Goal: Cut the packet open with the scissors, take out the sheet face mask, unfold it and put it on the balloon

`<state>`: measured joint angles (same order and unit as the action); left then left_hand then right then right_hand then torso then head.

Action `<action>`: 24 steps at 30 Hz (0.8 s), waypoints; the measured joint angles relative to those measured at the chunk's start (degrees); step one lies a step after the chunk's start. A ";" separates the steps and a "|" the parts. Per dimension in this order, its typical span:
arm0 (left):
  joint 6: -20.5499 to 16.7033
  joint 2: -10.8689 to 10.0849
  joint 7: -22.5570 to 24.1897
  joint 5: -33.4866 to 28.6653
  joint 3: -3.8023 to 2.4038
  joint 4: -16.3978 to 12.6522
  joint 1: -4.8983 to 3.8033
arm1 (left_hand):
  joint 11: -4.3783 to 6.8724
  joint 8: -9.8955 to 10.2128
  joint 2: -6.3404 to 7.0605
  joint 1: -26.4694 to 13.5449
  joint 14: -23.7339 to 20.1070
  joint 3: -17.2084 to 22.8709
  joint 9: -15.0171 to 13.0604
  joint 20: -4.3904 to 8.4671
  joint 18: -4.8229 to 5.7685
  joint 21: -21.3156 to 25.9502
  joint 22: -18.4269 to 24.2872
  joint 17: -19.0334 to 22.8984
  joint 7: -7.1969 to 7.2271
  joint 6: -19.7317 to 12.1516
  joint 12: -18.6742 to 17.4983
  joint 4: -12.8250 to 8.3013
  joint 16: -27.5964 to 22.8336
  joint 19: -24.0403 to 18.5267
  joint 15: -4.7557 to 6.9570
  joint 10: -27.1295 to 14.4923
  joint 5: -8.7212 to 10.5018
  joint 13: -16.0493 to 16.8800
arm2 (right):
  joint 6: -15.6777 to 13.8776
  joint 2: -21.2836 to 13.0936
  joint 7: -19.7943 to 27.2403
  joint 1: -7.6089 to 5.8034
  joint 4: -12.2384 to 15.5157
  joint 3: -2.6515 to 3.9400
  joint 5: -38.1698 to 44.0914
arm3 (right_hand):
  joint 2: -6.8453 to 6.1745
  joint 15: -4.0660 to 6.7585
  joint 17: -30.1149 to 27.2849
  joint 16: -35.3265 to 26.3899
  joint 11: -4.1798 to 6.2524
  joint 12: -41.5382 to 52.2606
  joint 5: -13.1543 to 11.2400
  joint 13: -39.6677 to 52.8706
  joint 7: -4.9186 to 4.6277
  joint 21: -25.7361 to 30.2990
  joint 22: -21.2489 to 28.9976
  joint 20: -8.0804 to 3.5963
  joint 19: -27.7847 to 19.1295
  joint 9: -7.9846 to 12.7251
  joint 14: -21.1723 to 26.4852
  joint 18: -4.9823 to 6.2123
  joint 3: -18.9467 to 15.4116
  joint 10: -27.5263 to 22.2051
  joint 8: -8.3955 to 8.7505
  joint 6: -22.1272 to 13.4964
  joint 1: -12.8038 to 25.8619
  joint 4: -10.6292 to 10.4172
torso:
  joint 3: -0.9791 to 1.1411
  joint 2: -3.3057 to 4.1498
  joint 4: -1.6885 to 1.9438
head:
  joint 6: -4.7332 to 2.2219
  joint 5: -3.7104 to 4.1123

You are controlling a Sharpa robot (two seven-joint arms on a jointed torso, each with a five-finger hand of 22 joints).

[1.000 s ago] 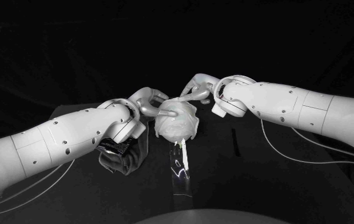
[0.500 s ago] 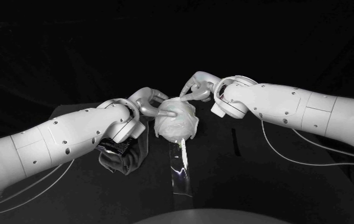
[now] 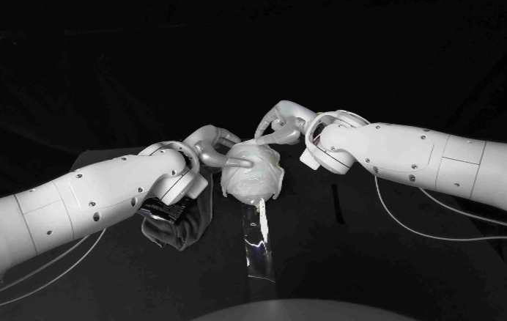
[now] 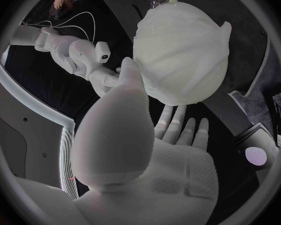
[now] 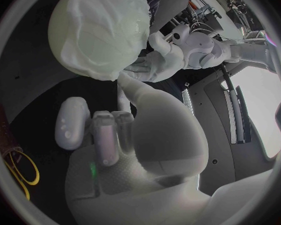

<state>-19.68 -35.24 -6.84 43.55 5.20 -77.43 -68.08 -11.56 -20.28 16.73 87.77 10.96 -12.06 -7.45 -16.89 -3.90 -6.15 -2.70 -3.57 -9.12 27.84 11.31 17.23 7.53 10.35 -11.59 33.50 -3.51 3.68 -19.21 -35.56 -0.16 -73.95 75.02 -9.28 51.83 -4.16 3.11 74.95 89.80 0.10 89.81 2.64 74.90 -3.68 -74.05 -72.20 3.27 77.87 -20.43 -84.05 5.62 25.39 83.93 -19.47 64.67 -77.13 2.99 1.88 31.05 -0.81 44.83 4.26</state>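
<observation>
The balloon (image 3: pixel 253 176) stands at the table's middle on a clear stand (image 3: pixel 258 244), with the white sheet mask draped over it. In the left wrist view the mask (image 4: pixel 181 50) wraps the balloon with a wrinkled edge. My left hand (image 3: pixel 217 149) is at the balloon's left side, one finger pressing on the mask and the others spread. My right hand (image 3: pixel 277 127) hovers at the balloon's top, its fingertips pinching the mask. In the right wrist view the right hand (image 5: pixel 115 130) reaches thumb and finger up to the mask's edge (image 5: pixel 109 75). Only my right hand grips anything.
A dark crumpled thing (image 3: pixel 169 227) lies under my left forearm. A yellow loop (image 5: pixel 18 170) lies on the table beside my right hand. A thin dark slot (image 3: pixel 337 204) runs along the table right of the stand. White cables (image 3: pixel 423 222) trail from the right arm.
My right hand has crept slightly left and up over the balloon's top. The left hand and the balloon stay put.
</observation>
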 measured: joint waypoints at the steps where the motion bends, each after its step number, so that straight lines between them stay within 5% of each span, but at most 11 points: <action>1: 0.00 0.00 0.00 -0.01 0.00 0.00 0.00 | 0.00 0.00 0.00 0.00 0.00 0.00 0.00 0.00 0.00 0.00 0.00 0.00 0.00 0.00 0.00 0.00 0.00 0.00 0.00 0.00 0.00 0.00 | -0.07 -0.13 0.00 0.02 0.27 0.00 0.19 | 0.01 0.00 0.00 0.00 0.00 0.00 0.00 0.00 0.00 0.00 -0.14 0.00 0.00 -0.03 0.00 0.00 0.03 0.00 -0.04 0.00 0.01 -0.02 | 0.00 0.00 0.00 | 0.00 0.00; 8: 0.01 -0.04 0.00 -0.05 0.00 -0.01 0.01 | 0.21 -0.28 0.00 0.00 0.00 0.16 0.00 0.00 0.00 0.00 0.00 0.00 0.00 0.00 0.00 0.16 0.00 0.00 0.00 0.21 0.00 0.05 | -1.66 -0.53 -0.19 0.16 0.69 -0.04 1.54 | -0.27 -0.01 0.00 0.00 0.00 0.00 0.00 0.03 -0.05 0.01 -0.15 -0.20 -0.22 -1.13 0.01 -0.02 1.36 -0.01 -0.93 -1.36 1.66 0.07 | -0.01 0.00 0.01 | 0.00 -0.05; 10: 0.01 -0.05 0.00 -0.06 0.00 -0.02 0.01 | 0.21 -0.29 0.00 0.00 0.00 0.16 0.00 0.00 0.00 0.00 0.00 0.00 0.00 0.00 0.00 0.16 0.00 0.00 0.00 0.21 0.00 0.05 | -2.40 -0.51 -0.21 0.18 0.58 -0.04 1.70 | -0.40 -0.17 0.00 0.00 -0.71 -0.01 0.02 0.03 -1.56 0.08 0.25 -0.20 -0.26 -0.81 -0.09 -0.03 0.53 -0.04 1.29 -5.49 4.61 -1.54 | -0.01 0.00 0.01 | -0.03 -0.09; 14: 0.01 -0.07 0.00 -0.09 0.00 -0.03 0.01 | 0.18 -0.29 0.00 0.00 0.00 0.16 0.00 0.00 0.00 0.00 -0.01 0.00 0.00 0.00 0.00 0.16 0.00 0.00 0.00 0.23 0.00 0.05 | -3.26 -0.24 -0.41 0.19 0.04 -0.04 1.77 | -2.88 -2.49 -0.01 -0.01 -3.30 -0.01 0.21 0.04 -4.38 0.29 0.40 0.99 -0.52 0.65 0.04 -0.40 -2.25 0.00 4.89 -10.53 8.50 -4.46 | 0.02 0.01 0.00 | -0.08 -0.11; 24: 0.01 -0.09 0.02 -0.16 0.00 -0.11 0.01 | -0.01 -0.29 0.25 0.24 0.00 0.16 0.01 0.00 0.00 0.00 -0.01 0.04 0.00 0.00 0.00 0.16 0.00 0.00 0.00 0.42 0.00 0.05 | -1.86 1.33 -1.70 1.03 -1.93 -0.14 1.69 | -3.75 -2.92 -0.05 -0.06 -3.81 -0.11 0.21 0.05 -5.02 0.30 -0.19 1.89 -0.42 0.91 0.04 -0.40 -4.85 0.09 6.25 -11.78 9.97 -6.55 | 0.02 0.04 0.00 | -0.08 -0.17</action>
<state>-19.67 -35.33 -6.82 43.39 5.19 -77.54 -68.06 -11.57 -20.56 16.98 88.01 10.96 -11.90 -7.44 -16.90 -3.90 -6.16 -2.71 -3.53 -9.12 27.84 11.31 17.39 7.53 10.35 -11.59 33.92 -3.52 3.72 -21.07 -34.23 -1.86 -72.92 73.09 -9.42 53.52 -7.91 0.19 74.90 89.74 -3.70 89.70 2.85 74.95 -8.71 -73.76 -72.39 5.16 77.45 -19.51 -84.01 5.22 20.54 84.02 -13.22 52.89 -67.16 -3.55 1.90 31.09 -0.81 44.75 4.09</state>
